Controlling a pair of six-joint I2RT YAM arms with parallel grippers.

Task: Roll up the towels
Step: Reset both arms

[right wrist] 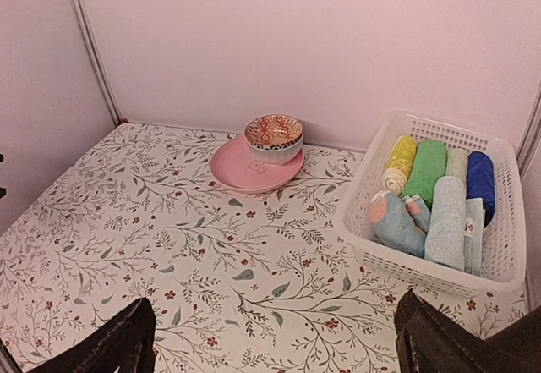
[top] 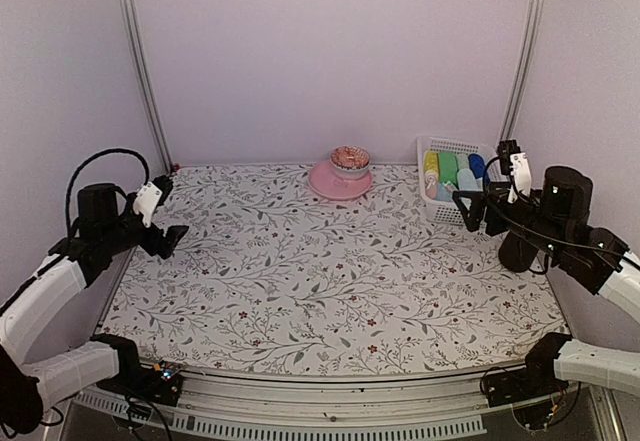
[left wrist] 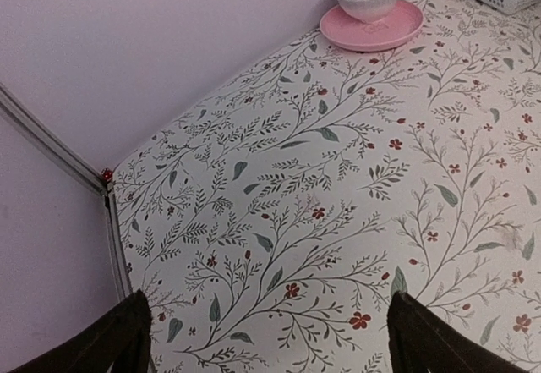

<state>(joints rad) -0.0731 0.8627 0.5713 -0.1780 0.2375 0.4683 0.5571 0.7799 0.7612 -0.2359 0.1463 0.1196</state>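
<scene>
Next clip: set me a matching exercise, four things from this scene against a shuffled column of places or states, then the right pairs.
Things:
1. bowl
2. plate
3. basket
4. left gripper

Places or states:
A. open, over the table, holding nothing
B. holds rolled towels
C. sits on the plate
D. pink, under the bowl by the back wall

Pairs: 1-C, 2-D, 3-B, 4-A
</scene>
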